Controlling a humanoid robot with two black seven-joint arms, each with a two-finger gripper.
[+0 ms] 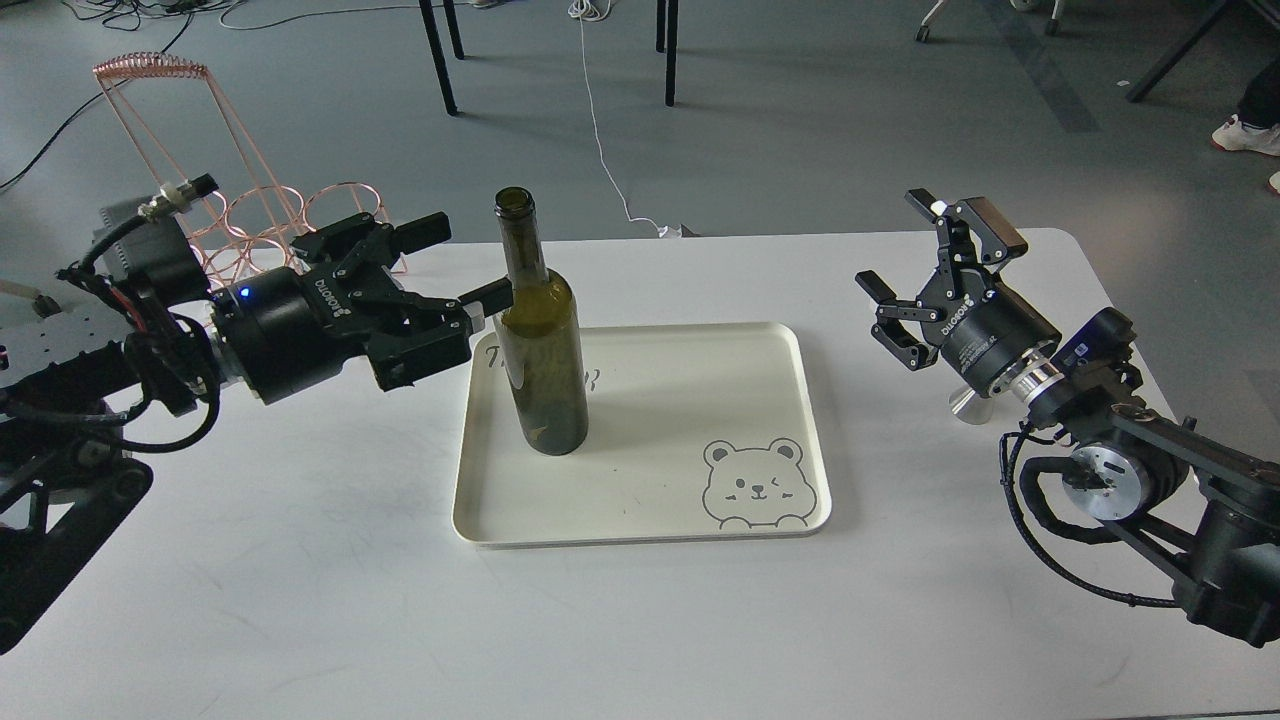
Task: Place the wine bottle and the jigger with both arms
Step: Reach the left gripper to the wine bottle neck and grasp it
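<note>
Wine bottle (541, 340) upright nr tray (640, 525) left edge, right half bare.

Bottle (540, 340) upright in tray (660, 500), near its left rim; tray mid-table (300, 600). Wire rack (250, 220) at back left corner. Jigger (968, 405) near right edge.

Lab or test room. White table (300, 560) on grey floor (800, 120); loose cables (600, 140) trail across it. Black furniture legs (440, 60) behind, castor chair base (940, 20) far right, someone's sneaker (1245, 135) at edge.
</note>
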